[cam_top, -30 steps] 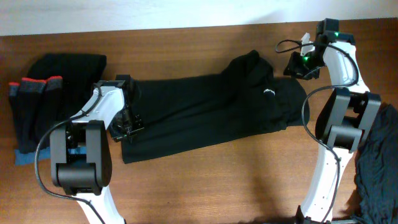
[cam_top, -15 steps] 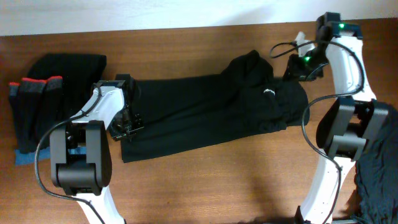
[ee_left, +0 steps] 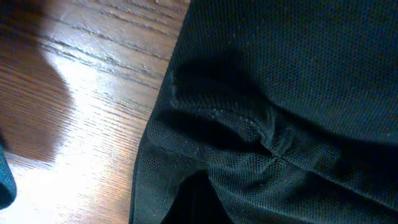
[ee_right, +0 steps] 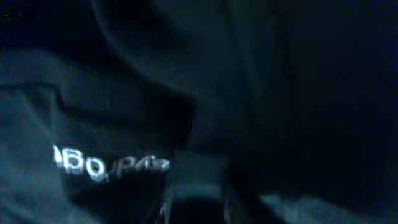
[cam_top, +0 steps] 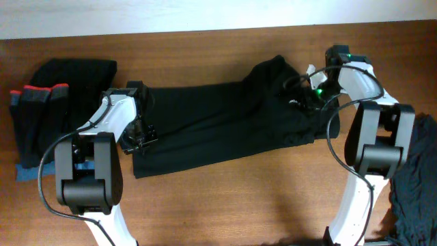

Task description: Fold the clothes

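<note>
The clothes in hand are one long black garment (cam_top: 218,123) lying flat across the middle of the table. My left gripper (cam_top: 140,137) is shut on its left end. In the left wrist view the mesh fabric (ee_left: 280,93) bunches up into the jaws at the bottom edge. My right gripper (cam_top: 302,101) hangs low over the garment's right end, beside a raised fold (cam_top: 273,72). The right wrist view is dark and blurred, filled with black cloth (ee_right: 249,74) and white lettering (ee_right: 106,165). Its jaws seem to stand apart, with fabric just below them.
A pile of dark clothes (cam_top: 75,75) and dark pieces with red bands (cam_top: 37,113) lie at the far left, over something blue (cam_top: 26,174). A dark heap (cam_top: 416,184) sits at the right edge. Bare wood (cam_top: 273,198) lies in front of the garment.
My right arm has swung from the back right corner down and leftward onto the garment's right end, now beside the small white logo. The left arm has not moved.
</note>
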You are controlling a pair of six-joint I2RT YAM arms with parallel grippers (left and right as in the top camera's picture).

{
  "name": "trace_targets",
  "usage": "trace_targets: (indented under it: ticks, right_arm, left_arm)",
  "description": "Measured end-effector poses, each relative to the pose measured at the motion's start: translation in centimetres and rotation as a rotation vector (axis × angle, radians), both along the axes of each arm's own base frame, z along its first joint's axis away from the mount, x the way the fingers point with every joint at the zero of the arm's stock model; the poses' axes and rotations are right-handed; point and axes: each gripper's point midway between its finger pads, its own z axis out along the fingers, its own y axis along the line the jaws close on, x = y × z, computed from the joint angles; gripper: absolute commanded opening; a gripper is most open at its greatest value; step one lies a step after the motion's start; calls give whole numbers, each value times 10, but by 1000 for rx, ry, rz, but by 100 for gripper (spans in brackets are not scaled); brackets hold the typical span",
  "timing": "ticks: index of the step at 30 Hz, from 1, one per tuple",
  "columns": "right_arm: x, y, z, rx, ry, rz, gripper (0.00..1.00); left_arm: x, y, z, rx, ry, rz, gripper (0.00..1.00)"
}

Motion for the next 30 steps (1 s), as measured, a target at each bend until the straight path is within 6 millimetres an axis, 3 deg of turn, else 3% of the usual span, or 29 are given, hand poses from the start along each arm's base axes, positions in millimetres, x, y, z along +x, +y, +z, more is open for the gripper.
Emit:
trace_targets:
  ticks: [9,13,21,30]
  right_arm:
    - [-76,-11,-3,-90,283,-92,32]
    - [-96,-24,-3,-135,366,-152,32]
    - [-112,-62,-5,-178,424,-299,31]
    - [-113,-64,-5,-178,424,-315,27]
  left_arm:
    - [1,0,0,3,-3,-2,0]
    - [1,0,0,2,-3,-8,0]
    - [1,0,0,0,-1,-23,1]
    - [10,0,8,-4,31,-53,7]
